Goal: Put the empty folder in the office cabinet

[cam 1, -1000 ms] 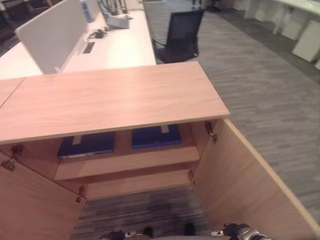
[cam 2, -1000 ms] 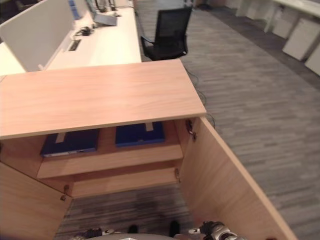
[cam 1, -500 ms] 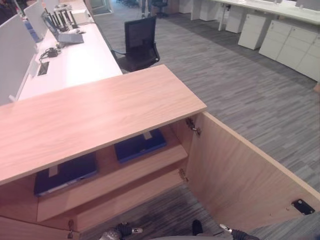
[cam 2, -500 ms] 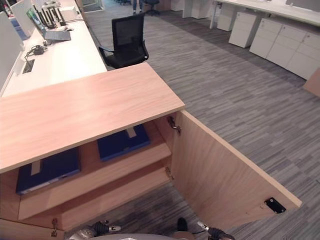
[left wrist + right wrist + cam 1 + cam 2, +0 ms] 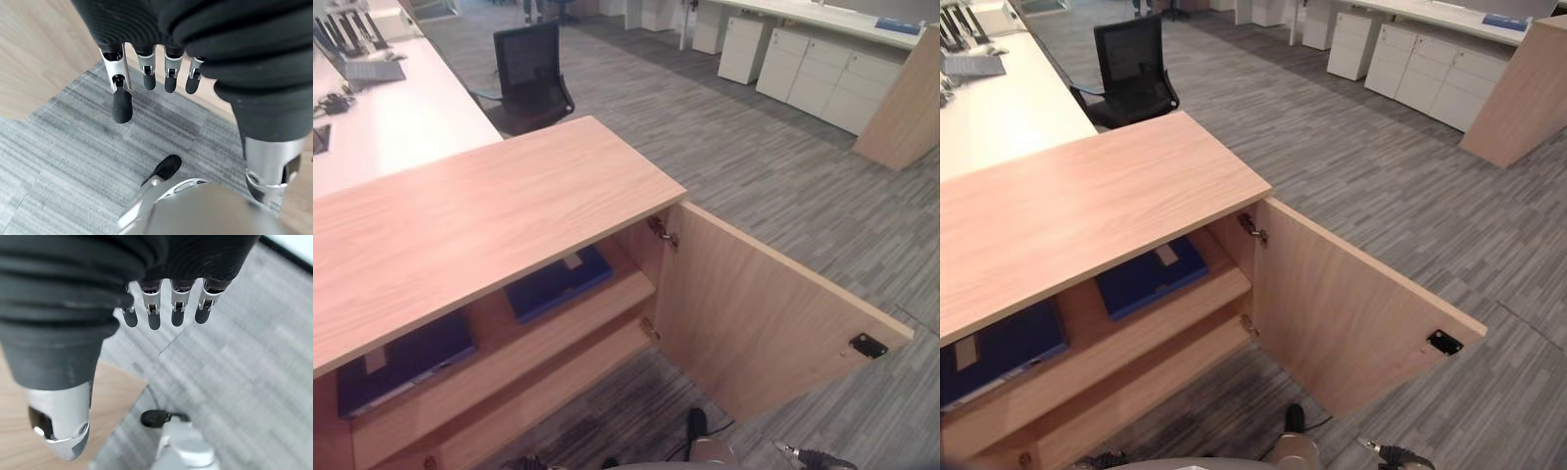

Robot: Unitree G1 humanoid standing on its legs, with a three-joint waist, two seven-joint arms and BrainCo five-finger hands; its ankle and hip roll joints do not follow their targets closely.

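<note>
Grey striped carpet [image 5: 773, 166] covered the office floor, with a row of white drawer units [image 5: 813, 69] along the far side and a black chair [image 5: 529, 73] pulled up to a long white desk [image 5: 401, 108] behind the cabinet. Nearest the camera stood the low wooden cabinet [image 5: 480, 211], its flat top bare and its right door [image 5: 754, 313] swung wide open toward the carpet, a small dark catch [image 5: 867, 345] showing near the door's free edge. Under the top, two dark blue folders lay flat on the upper shelf [image 5: 538, 338]: one folder [image 5: 558, 284] toward the hinge side of the open door, the other folder [image 5: 401, 362] well apart from it toward the cabinet's left. A lower shelf sat below them with nothing visible on it.

Seen from its wrist, the left hand [image 5: 146, 73] hung over the carpet beside a wooden panel, its fingers [image 5: 122, 103] straight and relaxed, holding nothing. The right hand [image 5: 161, 308], in its own wrist view, likewise hung loose above the carpet, fingers [image 5: 202, 313] straight, thumb [image 5: 63, 426] apart, empty, with a pale wooden surface beside it. Neither hand touched the cabinet or a folder.
</note>
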